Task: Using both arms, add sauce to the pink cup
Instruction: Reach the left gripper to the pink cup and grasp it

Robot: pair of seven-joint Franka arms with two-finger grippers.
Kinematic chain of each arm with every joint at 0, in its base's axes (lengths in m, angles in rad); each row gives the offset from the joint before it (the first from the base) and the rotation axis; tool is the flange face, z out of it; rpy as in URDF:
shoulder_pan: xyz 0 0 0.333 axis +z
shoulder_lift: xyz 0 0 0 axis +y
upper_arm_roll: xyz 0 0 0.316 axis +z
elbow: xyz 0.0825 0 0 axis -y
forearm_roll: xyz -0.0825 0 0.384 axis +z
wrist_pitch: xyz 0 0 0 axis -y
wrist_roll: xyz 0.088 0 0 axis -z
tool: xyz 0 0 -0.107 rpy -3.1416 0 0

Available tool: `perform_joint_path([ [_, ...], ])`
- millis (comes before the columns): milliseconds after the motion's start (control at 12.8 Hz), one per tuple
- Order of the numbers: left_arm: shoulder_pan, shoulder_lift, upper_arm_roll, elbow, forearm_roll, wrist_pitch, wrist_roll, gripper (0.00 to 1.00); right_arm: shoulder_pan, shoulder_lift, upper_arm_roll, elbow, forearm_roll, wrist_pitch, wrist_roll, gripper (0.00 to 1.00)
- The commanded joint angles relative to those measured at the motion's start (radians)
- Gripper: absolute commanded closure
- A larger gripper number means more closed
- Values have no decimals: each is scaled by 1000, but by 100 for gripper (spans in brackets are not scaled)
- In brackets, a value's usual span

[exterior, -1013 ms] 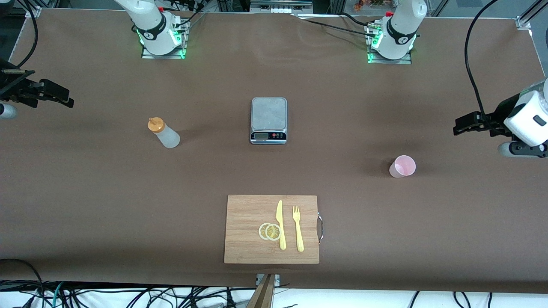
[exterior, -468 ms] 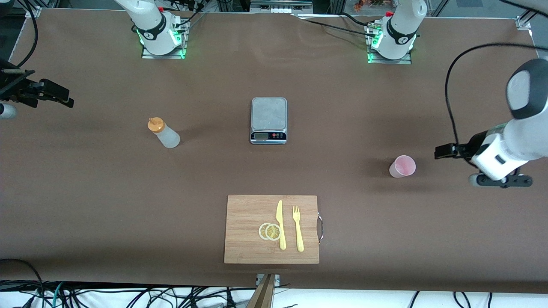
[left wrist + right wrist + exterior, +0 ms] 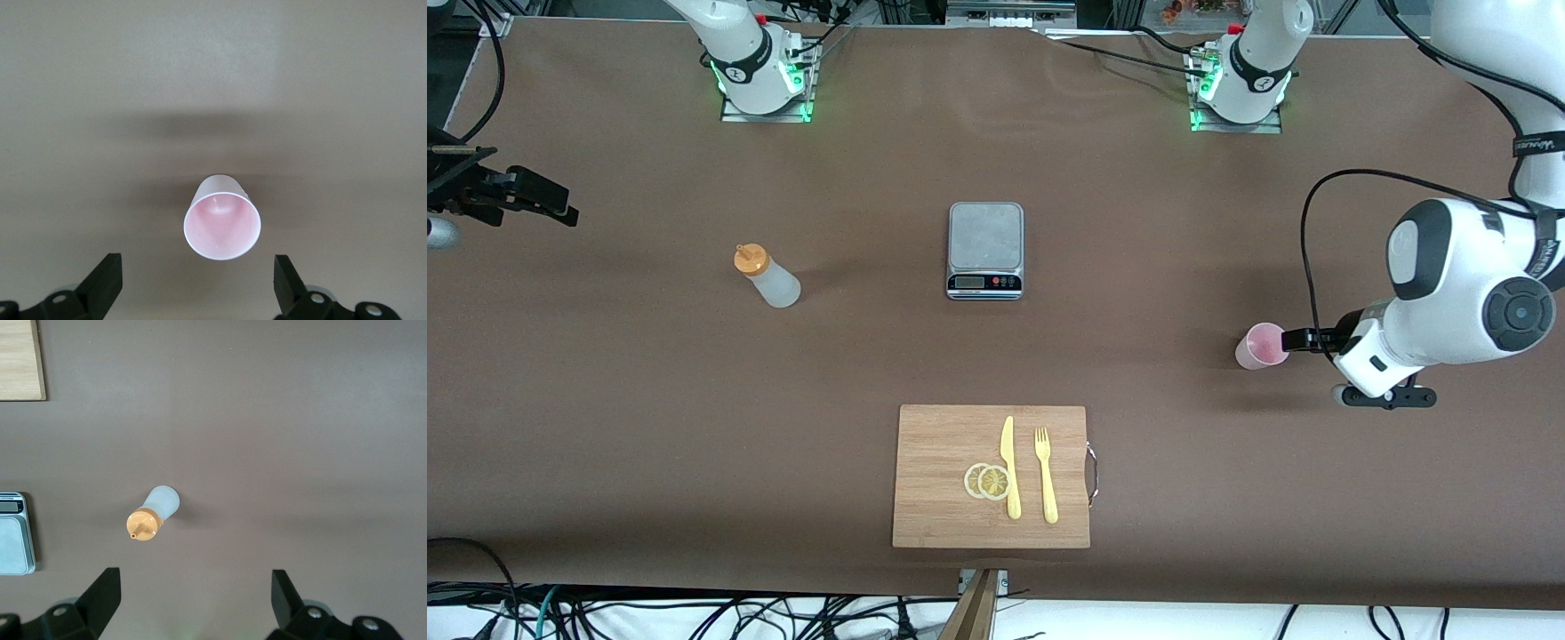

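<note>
The small pale pink plastic cup (image 3: pixel 1263 346) stood upright and empty on the brown table covering (image 3: pixel 649 418), toward the left arm's end from the silver kitchen scale (image 3: pixel 984 250) and somewhat nearer the front camera. The left gripper (image 3: pixel 1294 339) had swung in over the last second from the table's edge and was now coming down above the cup, its black fingers (image 3: pixel 103 283) spread wide with the cup centred between them in the left wrist view, not yet touching. That suggested a grasp of the cup was about to begin.

The translucent whitish squeeze bottle of sauce (image 3: pixel 768 276) with its orange cap stood untouched toward the right arm's end from the scale. The right gripper (image 3: pixel 551 203) waited above that end of the table, jaws wide, unmoved.

Nearer the front camera than the scale lay a bamboo cutting board (image 3: pixel 934 444) carrying a yellow plastic knife (image 3: pixel 1009 467), a yellow fork (image 3: pixel 1045 476) and two lemon slices (image 3: pixel 987 481). Black cables (image 3: pixel 694 618) trailed below the table's edge.
</note>
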Motion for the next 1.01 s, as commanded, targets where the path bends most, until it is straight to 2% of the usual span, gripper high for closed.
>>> perform_joint_path([
  [0, 5, -34, 11, -127, 3, 127, 23, 0, -16, 9, 6, 25, -4, -5, -6, 0],
  [234, 16, -28, 34, -210, -8, 270, 119, 0, -18, 7, 0, 25, -4, -15, -6, 0],
  [780, 13, -28, 35, -328, -32, 406, 126, 1, -16, 7, -3, 23, -4, -18, -6, 0],
  [858, 11, -28, 35, -350, -34, 429, 126, 3, -16, 7, -3, 25, -4, -21, -6, 0],
  [935, 7, -28, 35, -359, -37, 439, 124, 13, -16, 7, -3, 25, -4, -22, -6, 0],
])
